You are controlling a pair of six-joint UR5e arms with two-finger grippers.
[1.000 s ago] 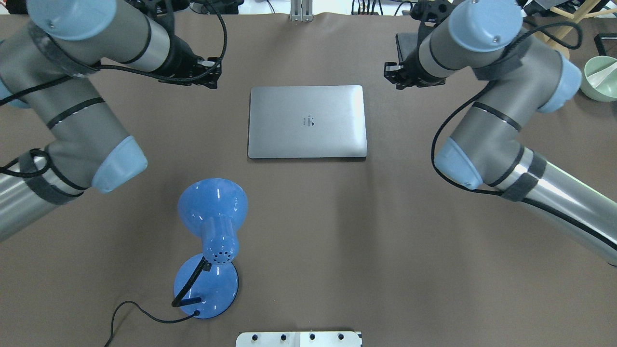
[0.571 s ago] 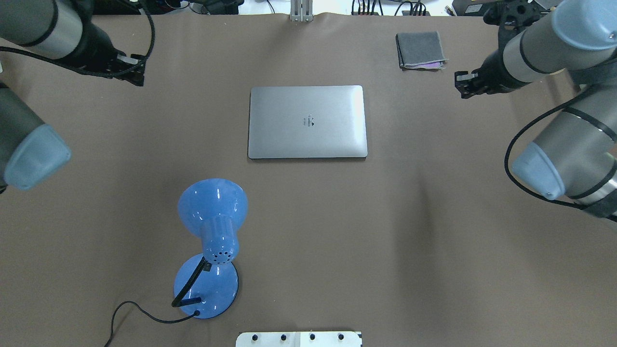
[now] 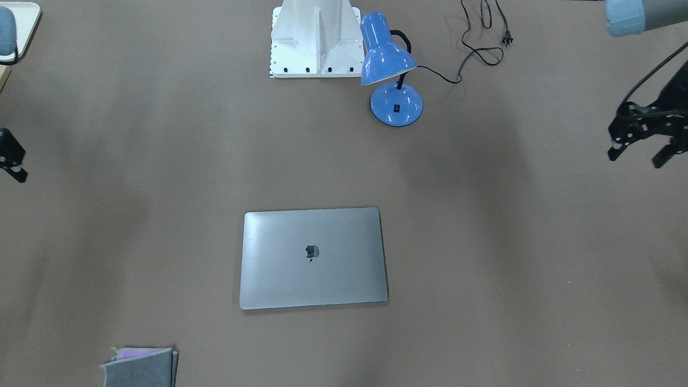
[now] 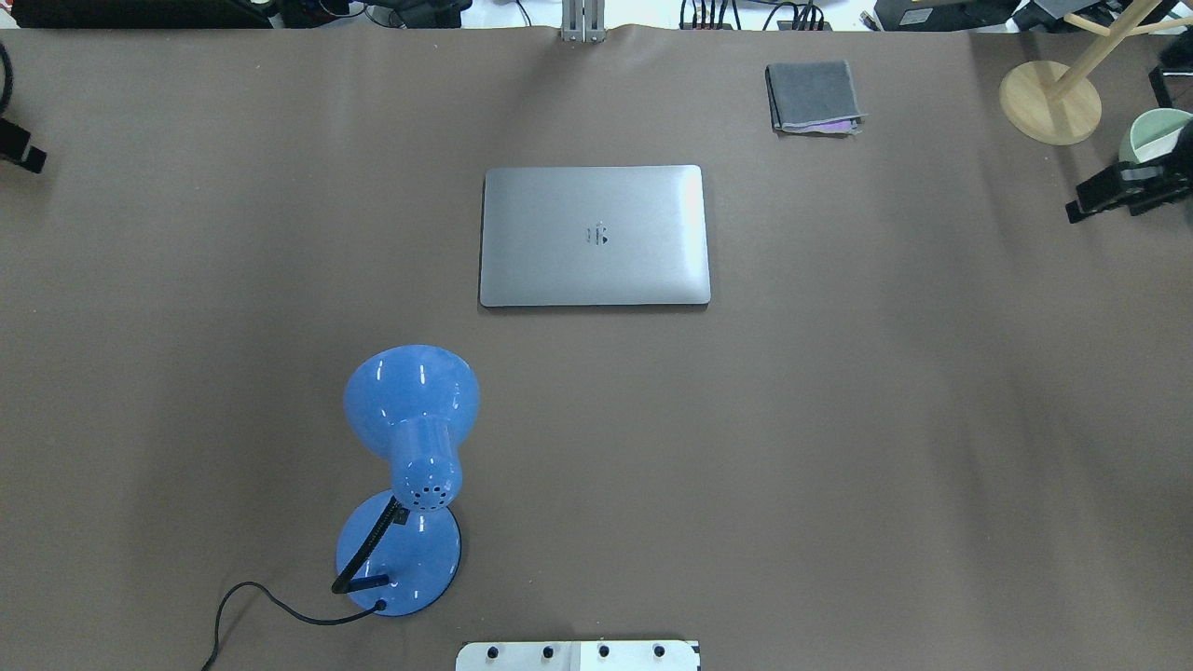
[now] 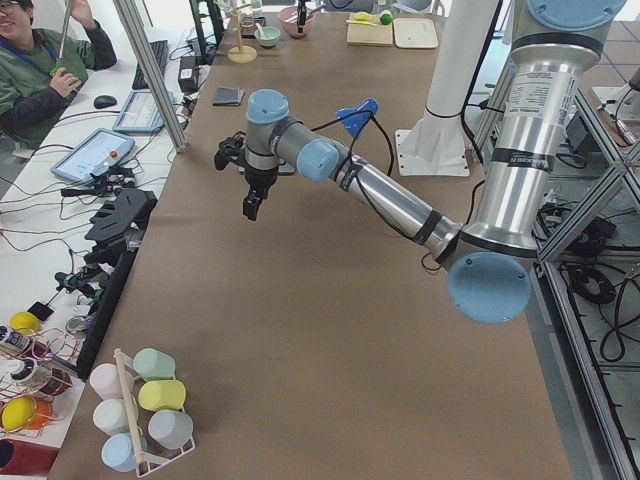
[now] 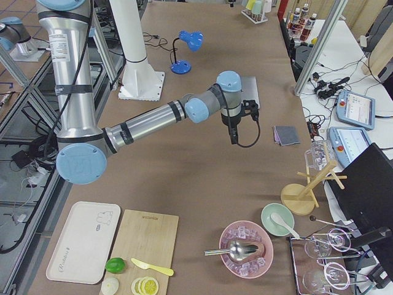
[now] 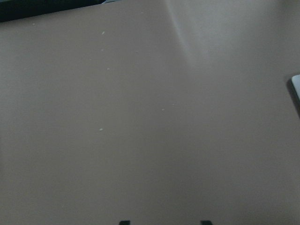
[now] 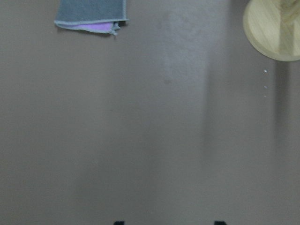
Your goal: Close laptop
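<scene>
The laptop point(image 4: 595, 235) is a slim grey-silver one and lies shut and flat in the middle of the table, lid up with the logo showing; it also shows in the front-facing view point(image 3: 313, 257). My left gripper point(image 3: 638, 153) hangs open and empty at the far left side of the table, barely in the overhead view point(image 4: 20, 149). My right gripper point(image 4: 1109, 194) is open and empty at the far right edge. Both are well away from the laptop. The wrist views show spread fingertips point(image 7: 124, 222) point(image 8: 119, 222) over the table.
A blue desk lamp point(image 4: 410, 438) with its cord stands in front of the laptop on my left. A folded grey cloth point(image 4: 813, 96) lies at the back right. A wooden stand base point(image 4: 1049, 102) and a green bowl point(image 4: 1151, 140) sit at the far right.
Both arms have swung outward from beside the laptop to the table's left and right edges. The laptop has stayed shut and has not moved.
</scene>
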